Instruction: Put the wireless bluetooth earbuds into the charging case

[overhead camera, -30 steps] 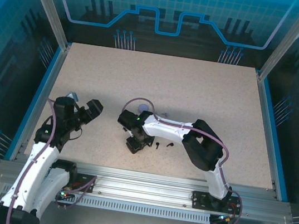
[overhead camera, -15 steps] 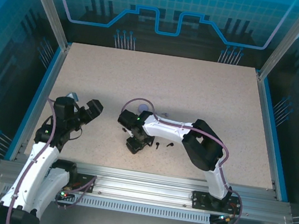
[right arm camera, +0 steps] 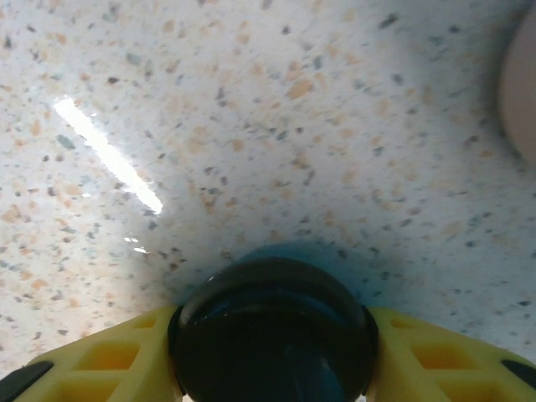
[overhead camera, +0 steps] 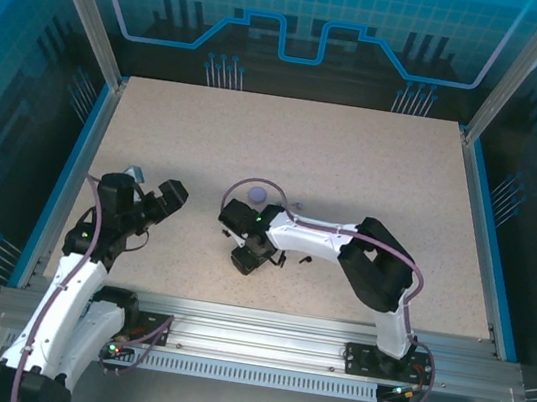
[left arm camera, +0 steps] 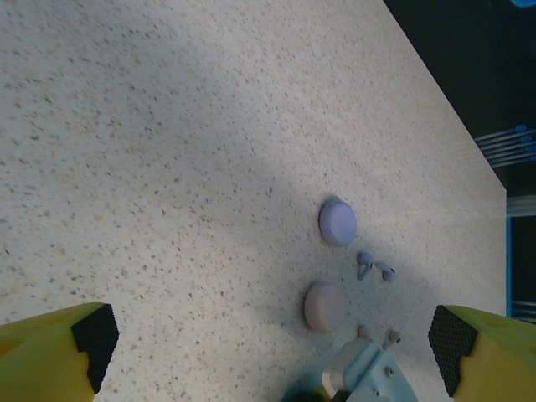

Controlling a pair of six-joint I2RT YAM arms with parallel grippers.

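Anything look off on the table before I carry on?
Nothing spilled or damaged. The lilac earbuds lie loose beside the lilac case, which looks closed, as does the pink case. The right gripper has the black case between its fingers.

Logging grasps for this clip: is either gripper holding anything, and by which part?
The right gripper clasps the black round case by its opposite sides; the left gripper is open and empty.

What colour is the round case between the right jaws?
Glossy black. The round case shows best in the right wrist view, close up between the yellow jaws.
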